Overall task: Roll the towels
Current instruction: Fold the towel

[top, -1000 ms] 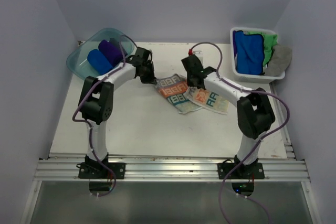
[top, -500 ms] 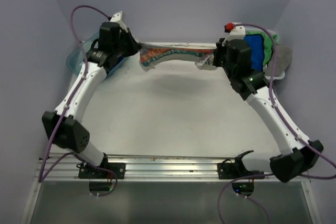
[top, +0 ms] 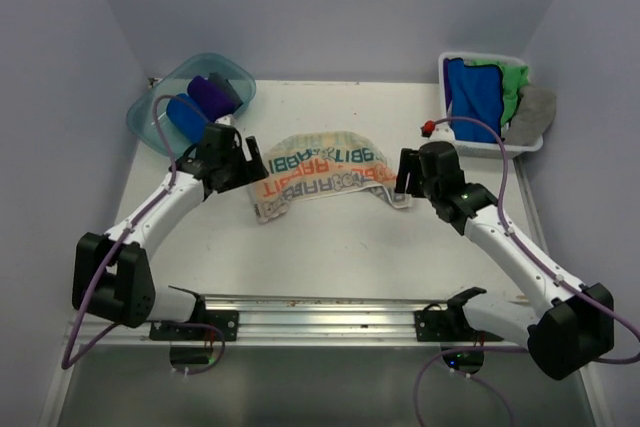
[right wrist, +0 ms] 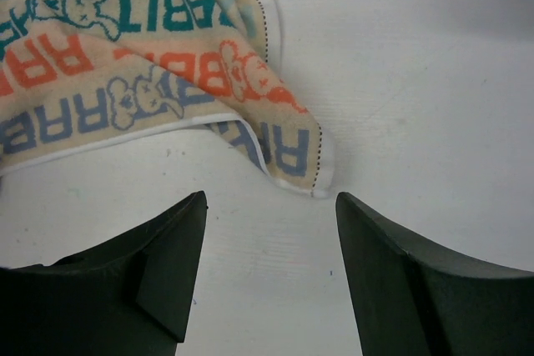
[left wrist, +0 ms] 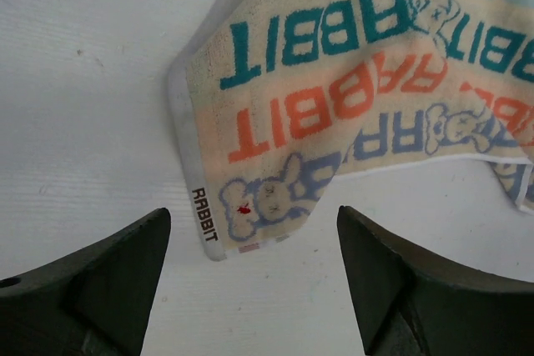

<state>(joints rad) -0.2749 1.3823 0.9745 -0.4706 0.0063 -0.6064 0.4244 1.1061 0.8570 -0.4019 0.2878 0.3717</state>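
Observation:
A cream towel (top: 320,175) with teal, orange and blue lettering lies spread across the middle of the table. Its left corner (left wrist: 242,206) lies just ahead of my left gripper (left wrist: 252,235), whose jaws stand open with bare table between them. Its right corner (right wrist: 304,160) is folded under a little, just ahead of my right gripper (right wrist: 270,210), also open and holding nothing. From above, the left gripper (top: 248,162) and right gripper (top: 405,175) sit at the towel's two ends.
A teal tub (top: 140,119) at the back left holds a rolled blue towel (top: 183,113) and a rolled purple towel (top: 210,95). A white basket (top: 443,72) at the back right holds loose blue (top: 470,99), green (top: 515,87) and grey (top: 535,112) towels.
Half a second ago both grippers held the cream towel stretched in the air at the back. It now lies spread on the table, and both grippers have opened and let it go.

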